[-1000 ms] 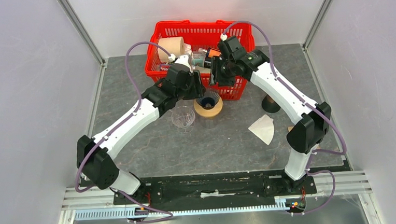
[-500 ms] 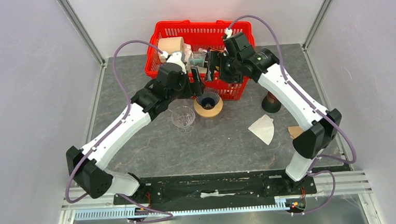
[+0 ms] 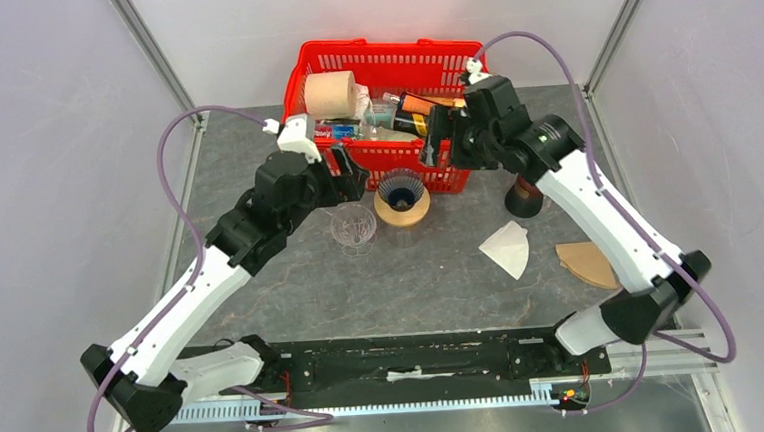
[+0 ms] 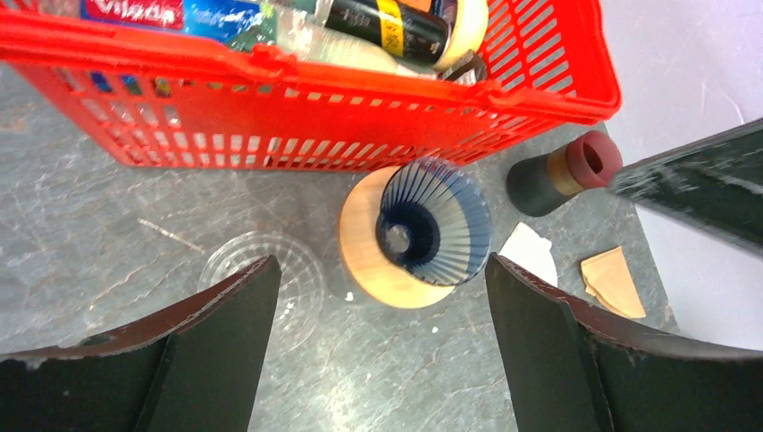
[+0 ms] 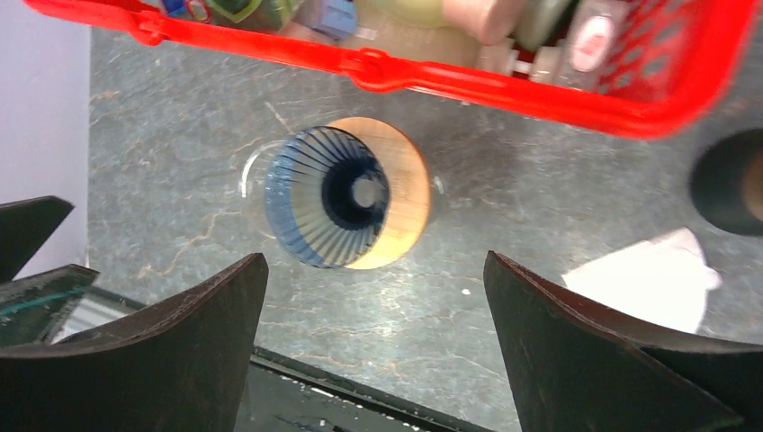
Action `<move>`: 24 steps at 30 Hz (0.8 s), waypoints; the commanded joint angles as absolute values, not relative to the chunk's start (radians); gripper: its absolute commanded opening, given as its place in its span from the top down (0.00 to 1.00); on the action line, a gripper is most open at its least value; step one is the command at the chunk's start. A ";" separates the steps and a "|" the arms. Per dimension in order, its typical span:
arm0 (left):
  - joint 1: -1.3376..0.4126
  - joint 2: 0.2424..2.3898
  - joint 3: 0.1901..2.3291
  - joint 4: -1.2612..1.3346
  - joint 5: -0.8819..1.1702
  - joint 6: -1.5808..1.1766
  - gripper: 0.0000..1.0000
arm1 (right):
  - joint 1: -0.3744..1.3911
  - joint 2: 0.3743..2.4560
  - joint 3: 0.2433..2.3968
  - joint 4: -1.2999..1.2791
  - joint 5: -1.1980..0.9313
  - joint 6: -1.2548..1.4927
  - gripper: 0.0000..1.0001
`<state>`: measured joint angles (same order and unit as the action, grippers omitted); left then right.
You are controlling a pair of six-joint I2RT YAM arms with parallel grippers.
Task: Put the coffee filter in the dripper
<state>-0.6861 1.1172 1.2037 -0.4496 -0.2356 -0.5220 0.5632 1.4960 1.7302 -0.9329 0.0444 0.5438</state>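
The dripper [image 3: 402, 197], a blue ribbed cone on a round wooden ring, stands just in front of the red basket; its ribbed inside shows down to the centre hole [image 4: 435, 236] [image 5: 328, 198]. A white coffee filter [image 3: 507, 247] lies flat on the table to its right [image 4: 529, 252] [image 5: 648, 279]. A brown filter [image 3: 586, 262] lies further right. My left gripper [image 3: 351, 181] hovers open, up and left of the dripper [image 4: 382, 270]. Over the basket's front right rim, my right gripper [image 3: 436, 141] also hangs open [image 5: 373, 261]. Neither holds anything.
The red basket [image 3: 388, 55] at the back holds a paper roll, bottles and packets. A clear glass cup [image 3: 353, 228] stands left of the dripper. A dark cylinder with a red-brown top [image 3: 523, 199] stands right of the basket. Walls close in both sides.
Both arms have pulled up and apart from over the dripper, left arm leftward, right arm rightward. Both pairs of jaws have opened wide. The brown filter has come more fully into sight.
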 commanded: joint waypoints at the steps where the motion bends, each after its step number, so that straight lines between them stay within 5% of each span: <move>1: -0.689 1.020 1.106 -0.398 -0.304 -0.505 0.09 | 0.563 1.348 1.625 -0.892 0.257 0.539 0.03; 11: -0.689 0.822 0.876 -0.374 -0.418 -0.549 0.09 | 0.555 1.060 1.201 -0.879 0.556 0.660 0.03; 24: -0.689 0.707 0.748 -0.361 -0.493 -0.536 0.08 | 0.425 1.181 0.974 -0.925 0.421 0.749 0.03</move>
<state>-0.6861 0.7315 0.7601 -0.4084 -0.4507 -0.5289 0.4850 1.1355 1.0008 -0.9157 0.4530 0.7105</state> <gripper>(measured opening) 0.921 0.971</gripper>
